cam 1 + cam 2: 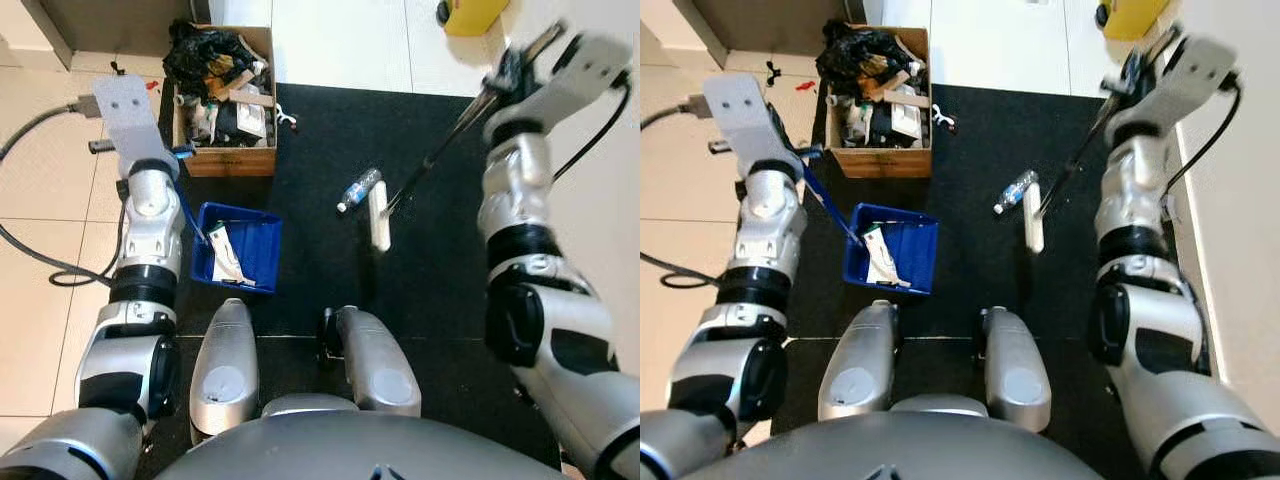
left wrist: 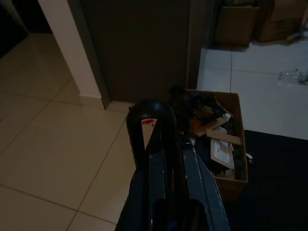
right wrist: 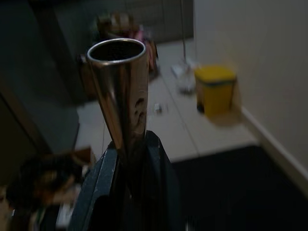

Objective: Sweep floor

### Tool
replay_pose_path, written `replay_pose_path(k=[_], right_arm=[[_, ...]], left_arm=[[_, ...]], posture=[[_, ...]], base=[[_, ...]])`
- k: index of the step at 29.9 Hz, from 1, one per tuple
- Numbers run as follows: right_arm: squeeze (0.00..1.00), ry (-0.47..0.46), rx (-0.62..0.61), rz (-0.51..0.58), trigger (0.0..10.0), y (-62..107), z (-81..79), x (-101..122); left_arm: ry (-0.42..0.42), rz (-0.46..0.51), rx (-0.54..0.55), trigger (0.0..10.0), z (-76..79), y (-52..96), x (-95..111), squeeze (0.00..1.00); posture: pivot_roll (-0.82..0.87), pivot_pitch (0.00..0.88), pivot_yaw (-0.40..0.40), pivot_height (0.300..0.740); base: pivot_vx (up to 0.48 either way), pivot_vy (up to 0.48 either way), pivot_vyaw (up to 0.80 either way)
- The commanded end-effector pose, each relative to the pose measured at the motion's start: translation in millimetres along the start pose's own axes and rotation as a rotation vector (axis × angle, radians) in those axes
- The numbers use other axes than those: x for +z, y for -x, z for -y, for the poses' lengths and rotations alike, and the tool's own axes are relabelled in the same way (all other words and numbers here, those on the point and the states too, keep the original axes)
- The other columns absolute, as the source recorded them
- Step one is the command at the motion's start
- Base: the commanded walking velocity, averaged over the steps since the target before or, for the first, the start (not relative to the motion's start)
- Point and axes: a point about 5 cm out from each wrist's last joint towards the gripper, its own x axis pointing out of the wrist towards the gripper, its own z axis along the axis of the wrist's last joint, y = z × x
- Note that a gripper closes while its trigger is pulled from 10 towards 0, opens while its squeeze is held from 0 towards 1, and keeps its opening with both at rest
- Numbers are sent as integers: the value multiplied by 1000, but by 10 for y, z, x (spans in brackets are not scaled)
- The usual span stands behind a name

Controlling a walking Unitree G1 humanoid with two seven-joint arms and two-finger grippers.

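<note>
Bottle (image 1: 360, 188) could roll past the broom (image 1: 380, 216), whose pole the right jaws pinch; left jaws pinch the dustpan (image 1: 238, 246) handle.

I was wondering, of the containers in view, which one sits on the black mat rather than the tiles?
The blue dustpan, holding white litter, lies wholly on the mat. The cardboard box straddles its edge, and the yellow bin stands on tile.
</note>
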Motion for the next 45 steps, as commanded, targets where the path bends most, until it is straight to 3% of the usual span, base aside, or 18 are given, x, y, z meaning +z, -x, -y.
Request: replay_pose_path(k=[1,2,3,10,11,20,22,30,35,39,45], right_arm=[[0,-6,-25,15,10000,-2,63,35],[0,-6,-25,15,10000,-2,63,35],[0,-5,-24,12,10000,2,64,28],[0,1,-22,18,10000,-22,69,57],[0,5,-18,20,10000,-27,67,62],[0,6,-16,21,10000,-29,64,66],[0,6,-15,22,10000,-29,60,66],[0,5,-16,23,10000,-27,53,62],[0,4,-16,24,10000,-28,53,64],[0,28,-1,45,10000,-43,48,122],[0,43,-6,57,10000,-38,116,166]], left_arm=[[-50,-48,-37,10000,22,65,-148,667],[-50,-48,-37,10000,22,65,-148,667],[-60,-46,-40,10000,11,72,-161,1000],[-75,-31,-28,10000,-49,56,-200,1000],[-97,-13,-13,10000,-100,19,-164,0],[-138,37,-26,10000,-159,-42,-65,0],[-155,82,-48,10000,-195,-93,37,0],[-157,99,-53,10000,-268,-154,106,0],[-114,65,-86,10000,-260,-178,76,0],[-14,13,-61,10000,-295,-253,71,0],[0,-4,-53,10000,-295,-241,23,0]], posture=[[155,47,-84,740],[155,47,-84,740],[155,46,-84,740],[151,42,-88,740],[151,40,-92,740],[151,40,-92,740],[152,41,-90,740],[153,50,-87,740],[152,52,-88,740],[128,69,-93,740],[113,86,-102,740]], base=[[0,0,0],[0,0,0],[0,0,0],[0,0,0],[0,0,0],[0,0,0],[0,0,0],[0,0,0],[0,0,0],[0,0,0],[0,0,0]])
